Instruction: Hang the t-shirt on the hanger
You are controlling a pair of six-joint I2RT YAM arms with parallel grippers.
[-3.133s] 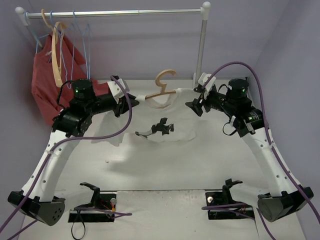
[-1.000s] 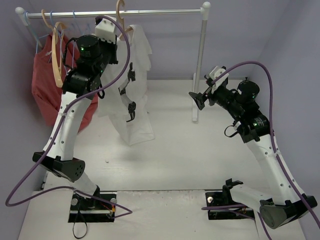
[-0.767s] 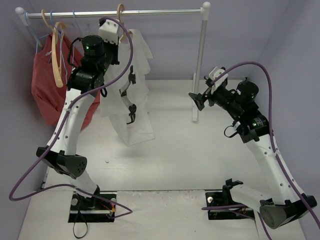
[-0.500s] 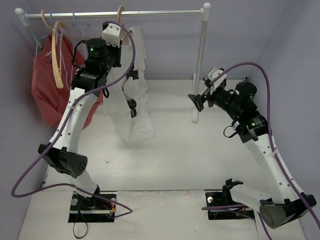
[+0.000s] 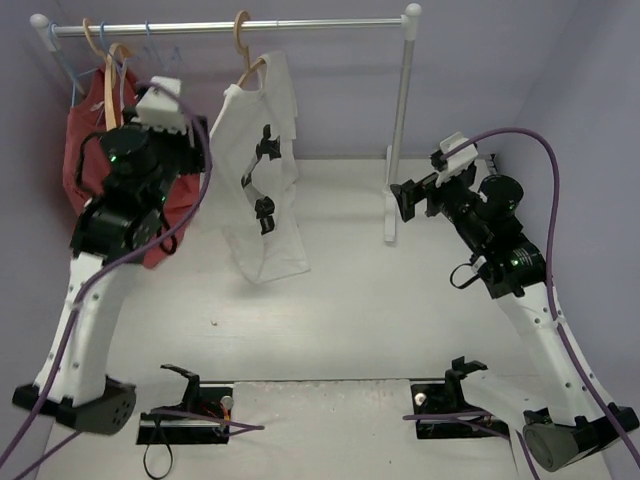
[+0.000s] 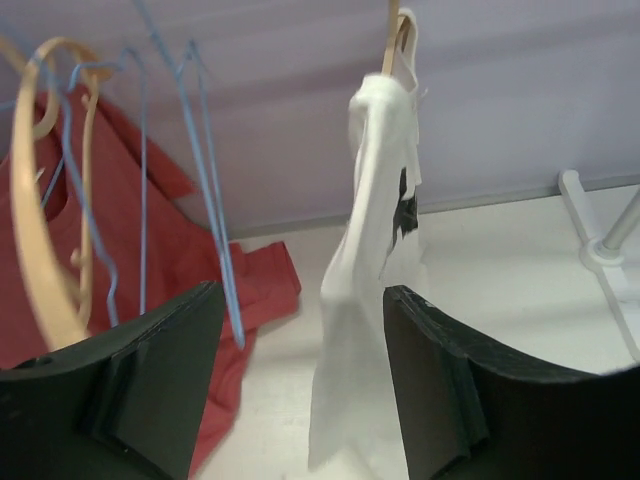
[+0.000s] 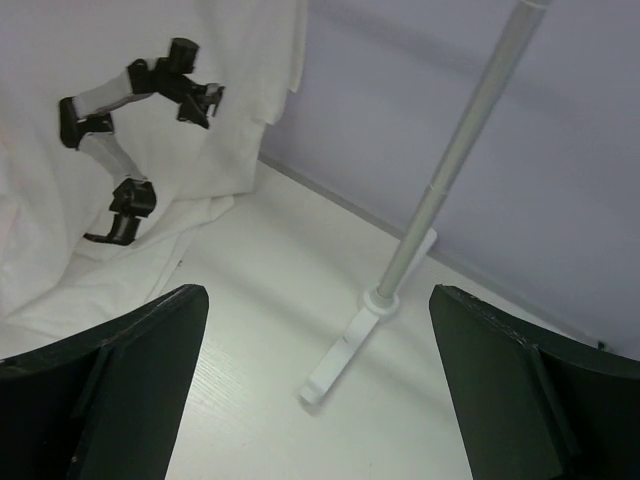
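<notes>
Nothing readable is showing in any of the three views: no words, numbers, brand names, labels or signs. The t-shirt (image 5: 262,190) is carrying only a few small black printed marks on its front. In the top and right wrist views they are reading as a jointed figure, not as letters or digits.

Overhead camera faces the rack (image 5: 320,23); both wrist cameras share the t-shirt (image 6: 372,260).
</notes>
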